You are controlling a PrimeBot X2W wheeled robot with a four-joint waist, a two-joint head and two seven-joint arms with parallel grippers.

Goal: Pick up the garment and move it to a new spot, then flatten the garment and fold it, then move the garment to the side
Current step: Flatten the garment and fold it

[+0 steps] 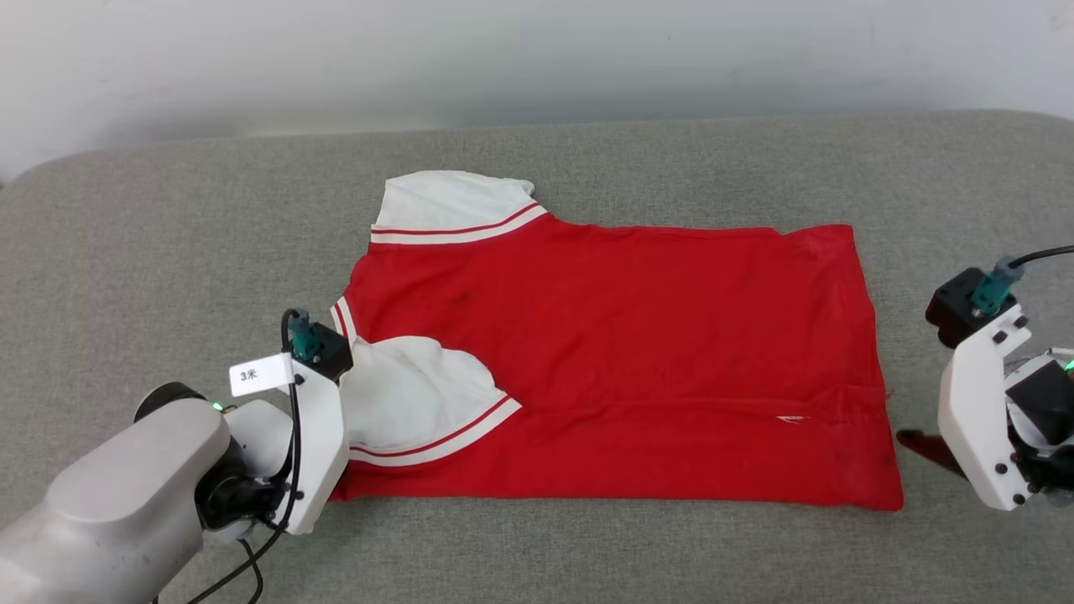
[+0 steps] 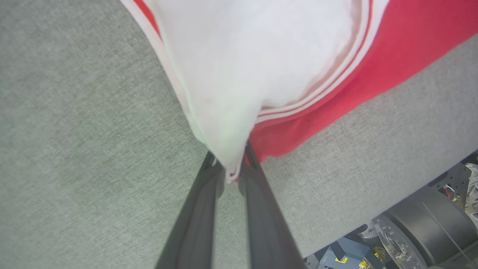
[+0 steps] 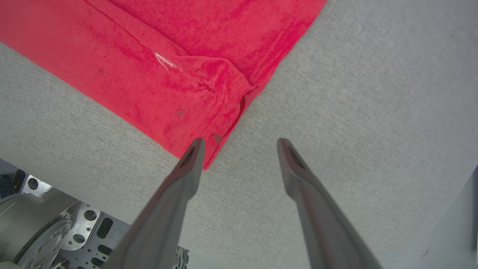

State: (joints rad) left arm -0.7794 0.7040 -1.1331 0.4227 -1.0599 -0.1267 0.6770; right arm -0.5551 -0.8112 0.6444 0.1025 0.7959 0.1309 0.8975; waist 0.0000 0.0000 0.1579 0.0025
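Note:
The garment [image 1: 621,352], a red shirt, lies spread flat on the grey cushion [image 1: 168,252], with its hem toward the right. One white sleeve [image 1: 449,201] sticks out at the far edge. The other white sleeve [image 1: 411,398] is turned in over the red body at the near left. My left gripper [image 2: 231,164] is shut on that sleeve's striped edge [image 2: 233,173], lifting it slightly; in the head view its white wrist [image 1: 315,428] hides the fingers. My right gripper [image 3: 241,144] stands open just beside the garment's near right hem corner [image 3: 209,157], its left fingertip [image 3: 196,147] over the cloth edge.
The grey cushion stretches wide to the left, right and back of the shirt, up to a white wall [image 1: 537,59]. Its front edge runs close below the garment, with my base's metal parts [image 2: 410,231] beyond it.

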